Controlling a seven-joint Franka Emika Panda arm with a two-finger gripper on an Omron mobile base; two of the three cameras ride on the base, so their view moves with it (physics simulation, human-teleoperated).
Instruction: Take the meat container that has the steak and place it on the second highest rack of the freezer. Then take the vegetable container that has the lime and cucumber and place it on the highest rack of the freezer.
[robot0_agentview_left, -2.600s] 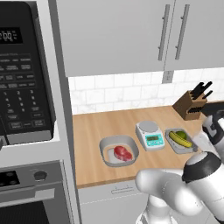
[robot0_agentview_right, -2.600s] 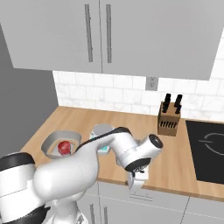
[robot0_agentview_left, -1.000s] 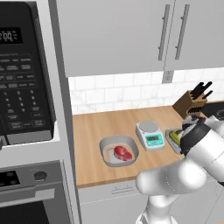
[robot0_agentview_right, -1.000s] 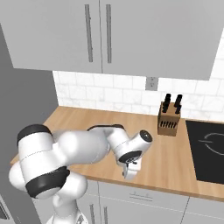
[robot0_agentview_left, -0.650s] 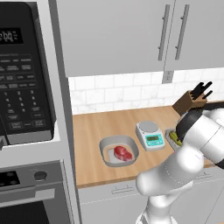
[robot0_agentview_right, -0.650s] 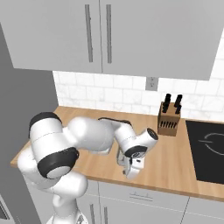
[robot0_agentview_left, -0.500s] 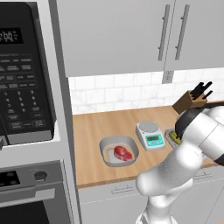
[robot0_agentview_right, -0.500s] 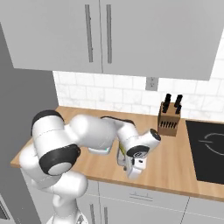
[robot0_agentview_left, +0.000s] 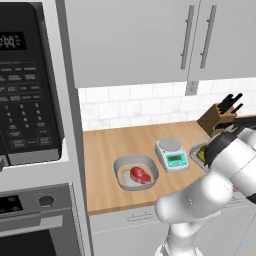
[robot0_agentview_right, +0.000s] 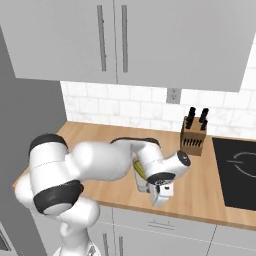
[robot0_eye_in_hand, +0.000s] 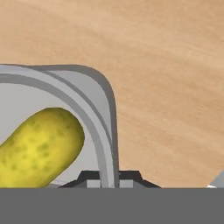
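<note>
1. In the hand view the gripper (robot0_eye_in_hand: 108, 175) has its two dark fingertips pinched narrow on the thin grey rim of the vegetable container (robot0_eye_in_hand: 103, 118), one tip on each side of the wall.
2. That container is a smooth, pale-grey tray with rounded corners; inside it lies one cucumber (robot0_eye_in_hand: 37, 146), a blunt yellow-green piece with a mottled, speckled skin, close to the clamped wall.
3. In the left base view the tray sits near the right end of the wooden counter (robot0_agentview_left: 125, 142), mostly behind the white arm; whether the dark-green bit showing there is the lime I cannot tell.
4. One kitchen scale (robot0_agentview_left: 171, 153), white with a round pan and a teal display, stands between the two trays.
5. The meat container (robot0_agentview_left: 136, 172), a second grey rounded tray, rests near the counter's front edge and holds one steak (robot0_agentview_left: 140, 175), a flat, lobed red-pink slab.
6. One wooden knife block (robot0_agentview_right: 194, 136) with dark handles stands at the counter's back edge against the white tiles.
</note>
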